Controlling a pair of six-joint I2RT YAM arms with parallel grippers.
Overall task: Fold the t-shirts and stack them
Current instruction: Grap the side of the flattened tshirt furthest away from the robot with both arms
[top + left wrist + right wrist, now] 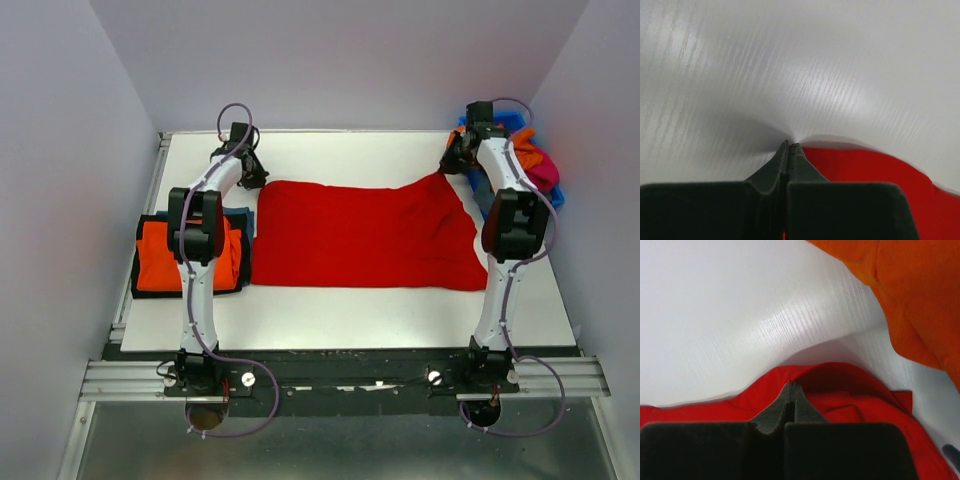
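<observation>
Two closed grippers at the far corners of one large red t-shirt [365, 235], spread flat across the middle of a white table [350, 315]. At its upper-left corner, the left gripper [250, 172]; at its upper-right corner, the right gripper [457, 158], with that corner pulled into a point toward the jaws.

From the right wrist: jaws pressed together, a ridge of red cloth rising to the tips and pinched there. From the left wrist: jaws likewise shut, red cloth just right of and beneath the tips, a red sliver between the fingers low in the frame, so most likely nipped by its edge.

Held at both far corners, probably, to stretch the shirt smooth and to bring that edge toward the bottom of the frame for a fold.

At the left edge of the overhead view, beside the left arm, a folded orange t-shirt [165, 258] with darker cloth beneath, seemingly the finished stack. At the upper right, behind the right arm, a loose heap [535, 160] of orange and magenta cloth, apparently not yet folded.
</observation>
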